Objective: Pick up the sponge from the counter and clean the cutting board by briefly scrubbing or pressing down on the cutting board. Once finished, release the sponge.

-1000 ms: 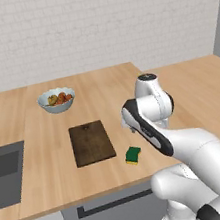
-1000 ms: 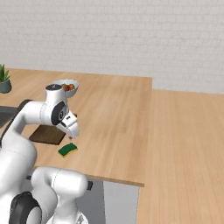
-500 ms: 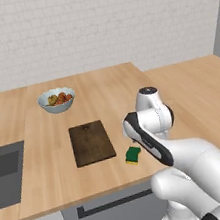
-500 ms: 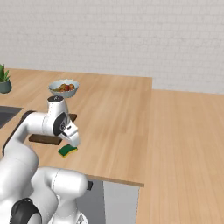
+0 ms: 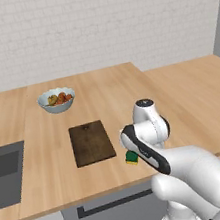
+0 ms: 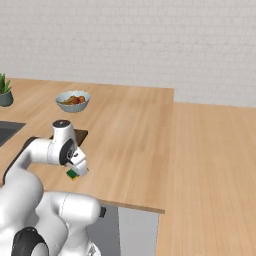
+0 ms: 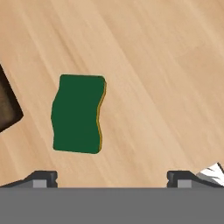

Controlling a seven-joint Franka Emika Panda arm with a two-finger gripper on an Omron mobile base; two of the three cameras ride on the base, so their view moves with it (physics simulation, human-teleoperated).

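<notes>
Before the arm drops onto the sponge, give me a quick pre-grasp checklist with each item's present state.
1. Gripper open wide: ok.
2. Sponge free on the counter, green side up, nothing touching it: ok.
3. Sponge centred between the fingertips: not ok; it sits toward the left fingertip in the hand view.
4. Sponge lies off the cutting board, beside its corner: ok.
5. Cutting board surface bare for scrubbing: ok.
6. Bowl of fruit well away from the path: ok.

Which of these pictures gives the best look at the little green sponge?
The hand view: the sponge lies whole and large on the counter. In both base views the arm partly hides it.
</notes>
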